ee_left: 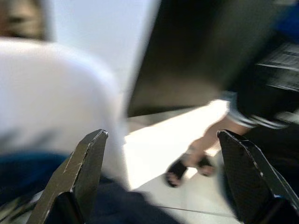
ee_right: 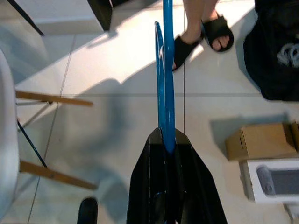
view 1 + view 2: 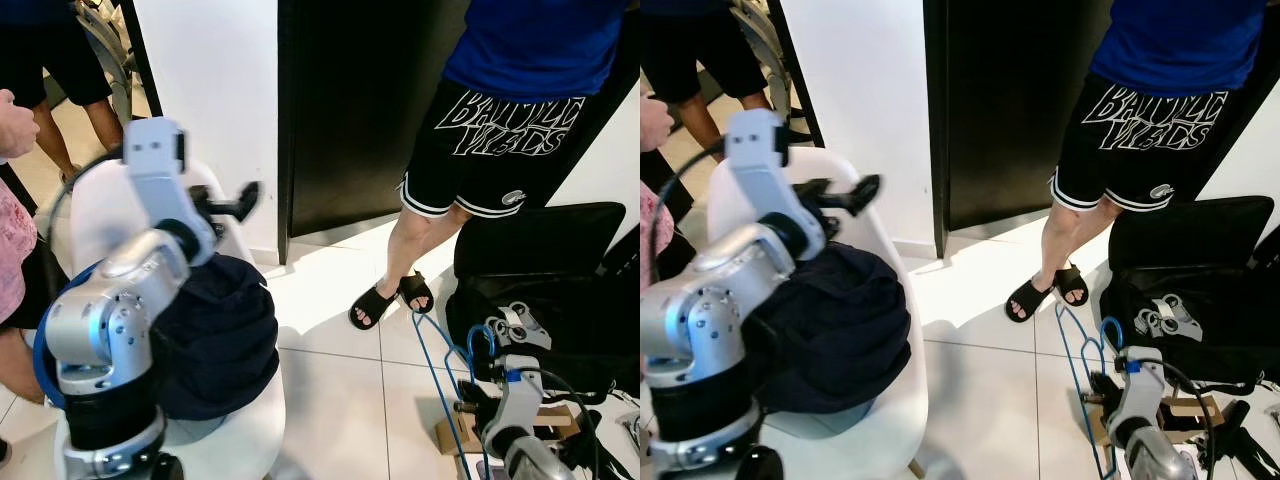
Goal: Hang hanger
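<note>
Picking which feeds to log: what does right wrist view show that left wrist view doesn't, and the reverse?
Right wrist: the right gripper shut on the blue hanger, a cardboard box on the tiles, wooden chair legs.
Left wrist: the left gripper open over the white chair and dark garment, with the black door panel behind.
Both: the tiled floor and a person's feet in black slides.

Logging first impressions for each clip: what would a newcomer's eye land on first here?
Likely the left gripper, raised high with jaws open above a dark garment heaped on a white chair. Next, the blue hanger clamped in the right gripper, low at the robot's right. A person in black shorts and sandals stands on the tiled floor just beyond it.
</note>
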You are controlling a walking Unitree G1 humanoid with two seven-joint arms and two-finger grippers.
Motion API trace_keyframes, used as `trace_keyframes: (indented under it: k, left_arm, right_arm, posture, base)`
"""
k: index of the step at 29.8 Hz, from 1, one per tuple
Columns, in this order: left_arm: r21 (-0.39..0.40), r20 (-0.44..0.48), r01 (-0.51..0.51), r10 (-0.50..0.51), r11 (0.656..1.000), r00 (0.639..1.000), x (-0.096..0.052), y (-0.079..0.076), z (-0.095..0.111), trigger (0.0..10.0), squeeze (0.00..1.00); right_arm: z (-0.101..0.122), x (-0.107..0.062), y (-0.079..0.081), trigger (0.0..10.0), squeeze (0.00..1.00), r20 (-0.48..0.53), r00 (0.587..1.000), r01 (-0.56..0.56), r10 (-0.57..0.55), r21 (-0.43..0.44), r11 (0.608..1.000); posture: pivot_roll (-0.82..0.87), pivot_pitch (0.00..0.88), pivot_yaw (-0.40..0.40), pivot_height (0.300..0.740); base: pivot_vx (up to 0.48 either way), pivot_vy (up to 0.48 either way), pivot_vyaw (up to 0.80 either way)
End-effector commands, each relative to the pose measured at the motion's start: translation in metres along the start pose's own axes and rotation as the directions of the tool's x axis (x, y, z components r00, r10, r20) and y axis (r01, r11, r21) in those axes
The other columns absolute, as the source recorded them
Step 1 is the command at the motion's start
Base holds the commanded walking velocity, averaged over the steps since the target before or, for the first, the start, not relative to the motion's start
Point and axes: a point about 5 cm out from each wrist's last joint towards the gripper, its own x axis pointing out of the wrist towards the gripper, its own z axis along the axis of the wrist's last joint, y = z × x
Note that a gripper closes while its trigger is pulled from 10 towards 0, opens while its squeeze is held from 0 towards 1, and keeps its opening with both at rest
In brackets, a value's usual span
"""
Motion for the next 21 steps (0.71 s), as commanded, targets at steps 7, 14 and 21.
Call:
trace_keyframes:
  k: [7,14,21]
  left_arm:
    - [-0.004,-0.169,-0.242,0.238,0.970,0.956,0.006,0.042,-0.040,10.0,0.00]
    - [-0.090,-0.334,-0.293,0.248,0.952,0.909,0.012,0.049,-0.081,10.0,0.00]
    - [-0.135,-0.403,-0.329,0.251,0.935,0.880,0.016,0.052,-0.100,10.0,0.00]
  right_arm:
    - [-0.009,-0.006,-0.007,10.0,0.00,-0.031,0.999,0.019,-0.019,0.001,1.000]
    - [-0.009,-0.007,-0.009,10.0,0.00,-0.042,0.999,0.028,-0.028,0.005,1.000]
    - [-0.014,-0.008,-0.010,10.0,0.00,-0.054,0.998,0.035,-0.034,0.011,0.999]
  posture:
    - [-0.02,0.127,-0.058,0.740]
    - [-0.02,0.129,-0.057,0.740]
    - [-0.03,0.134,-0.055,0.740]
  base:
    - [0.000,0.000,0.00]
    - [0.000,0.000,0.00]
    - [0.000,0.000,0.00]
